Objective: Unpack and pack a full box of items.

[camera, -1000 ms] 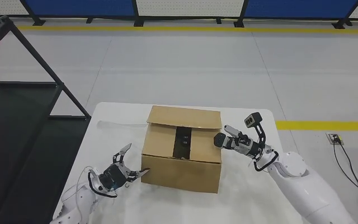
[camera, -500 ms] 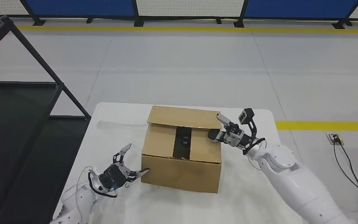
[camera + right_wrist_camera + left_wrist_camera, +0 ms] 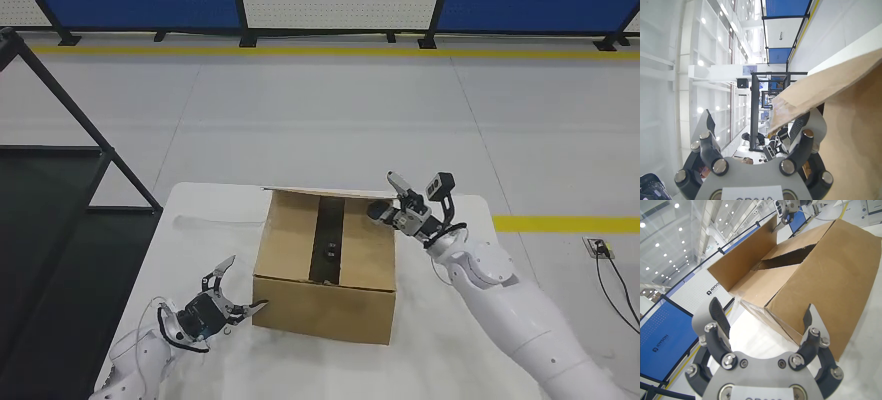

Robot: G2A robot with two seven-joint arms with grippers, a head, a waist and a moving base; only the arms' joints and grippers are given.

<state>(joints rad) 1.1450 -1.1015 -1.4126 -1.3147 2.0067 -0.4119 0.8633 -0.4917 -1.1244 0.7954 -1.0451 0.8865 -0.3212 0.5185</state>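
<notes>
A white table (image 3: 440, 340) is carrying one cardboard box (image 3: 325, 300), which is sitting flat on its base around the middle of the tabletop. Bare white surface is showing on every side of the box, a wider stretch to its left than to its right. The box's long front wall is facing the robot. Its far flap is standing up, and a dark gap is showing between the two inner flaps. From the box's far left corner, a thin clear strip (image 3: 215, 220), seemingly tape, is lying on the table and running toward the left edge. In front of the box the table's white covering is looking slightly wrinkled.
</notes>
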